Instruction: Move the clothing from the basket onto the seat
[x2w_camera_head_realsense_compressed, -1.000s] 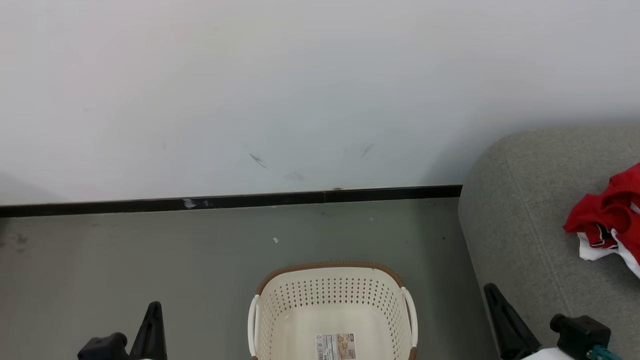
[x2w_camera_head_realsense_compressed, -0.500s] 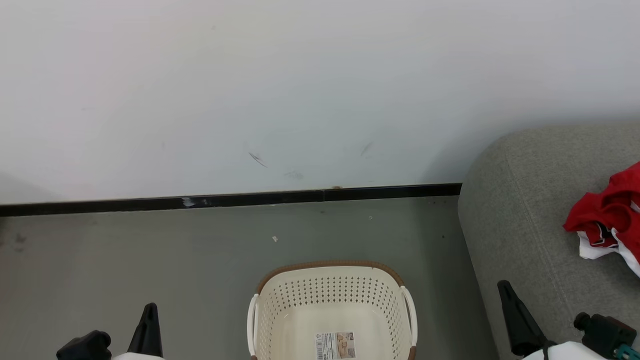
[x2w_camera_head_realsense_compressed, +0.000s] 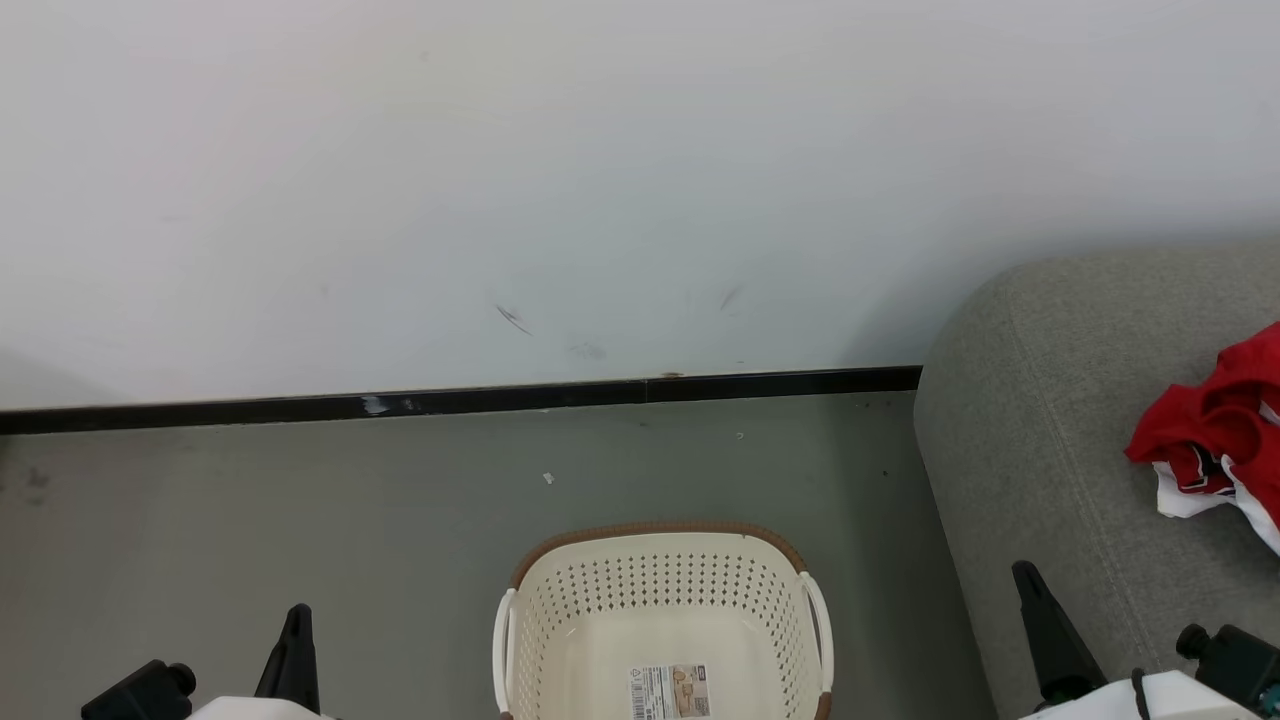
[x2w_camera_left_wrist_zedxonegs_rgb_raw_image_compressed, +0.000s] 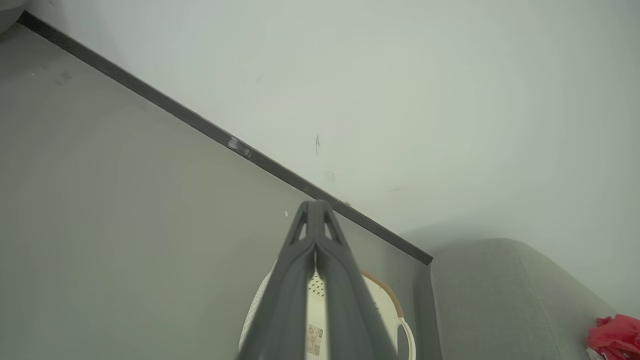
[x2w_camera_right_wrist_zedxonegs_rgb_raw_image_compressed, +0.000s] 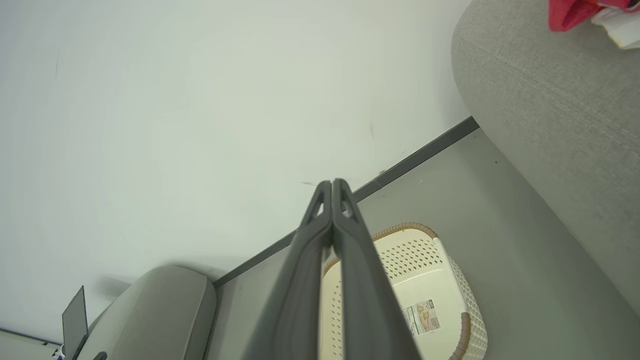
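Head view has the clothing bunched on the seat at far right, the basket on the floor beside it. Left hand and right hand are apart, each closed.

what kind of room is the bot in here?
Likely a sparse living-room-style test space: grey fabric sofa with red sports clothing on it, cream laundry basket on the grey floor, bare scuffed white wall with black baseboard.

Cream basket on the floor (sticker on its bottom), red clothing lying on grey seat
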